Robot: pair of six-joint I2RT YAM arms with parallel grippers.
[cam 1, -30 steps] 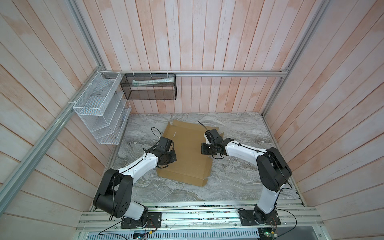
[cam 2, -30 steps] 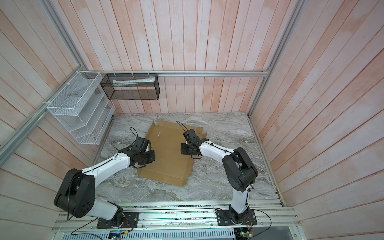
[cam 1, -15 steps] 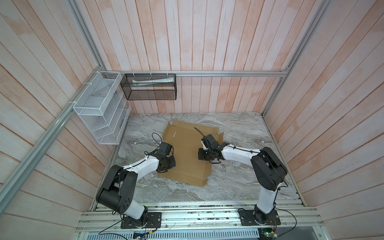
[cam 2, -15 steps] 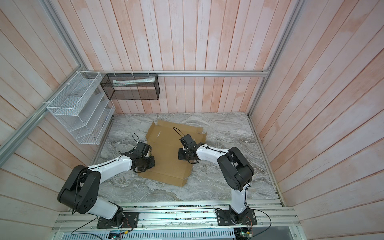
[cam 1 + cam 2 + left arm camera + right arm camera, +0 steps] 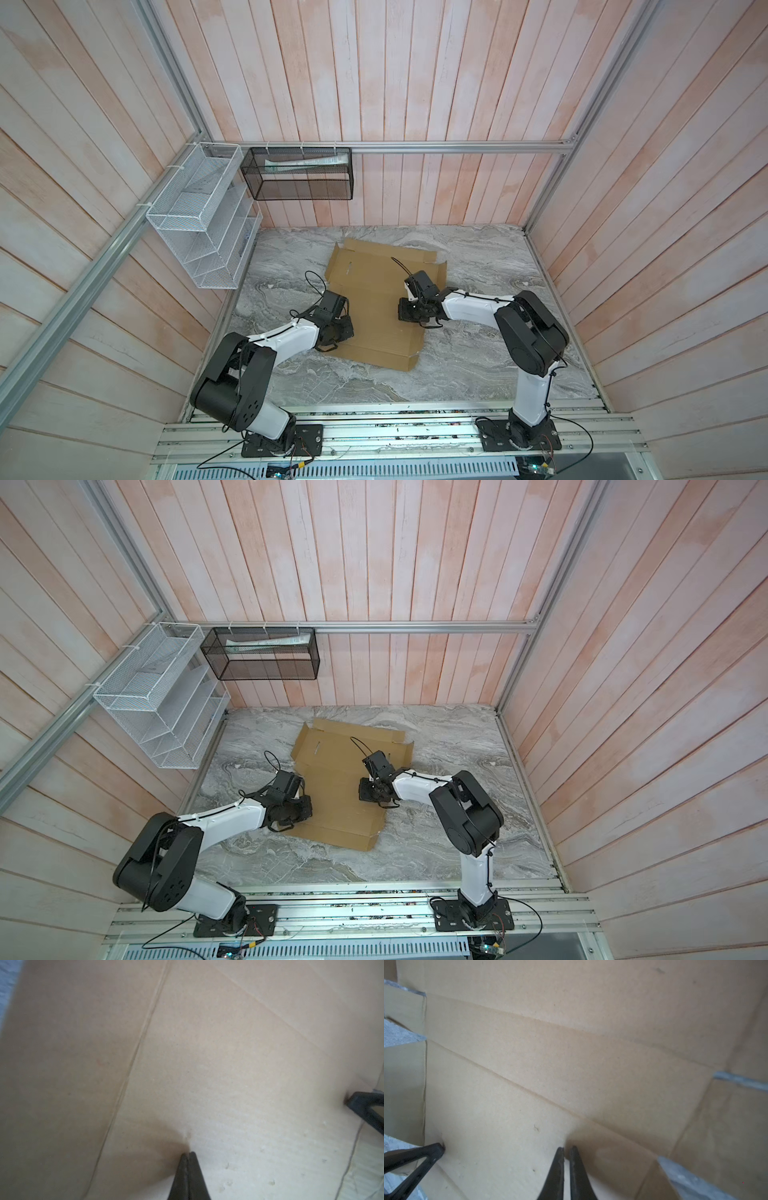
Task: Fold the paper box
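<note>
The paper box (image 5: 376, 303) lies as an open, mostly flat sheet in the middle of the marble worktop (image 5: 482, 266), between the two arms, with its far-left flaps tilted up a little. Both hands come down onto its middle panel from opposite sides, probably to press on the sheet and slide it round until it lies square to the worktop.

The left hand (image 5: 188, 1153) is closed, its fingertips pressed together and resting on the cardboard with nothing between them. The right hand (image 5: 566, 1148) is all but closed, with only a sliver between its tips. It grips nothing and also touches the board.

Both top views give the sheet's whole outline, the raised far flaps and a slit near the far-left corner, but the wrists hide the fingertips there. The wrist views show the contact itself and the score lines running past each hand, though not which flap is which.

Away from the box, a white wire rack (image 5: 199, 216) and a black mesh basket (image 5: 299, 174) hang on the walls.
</note>
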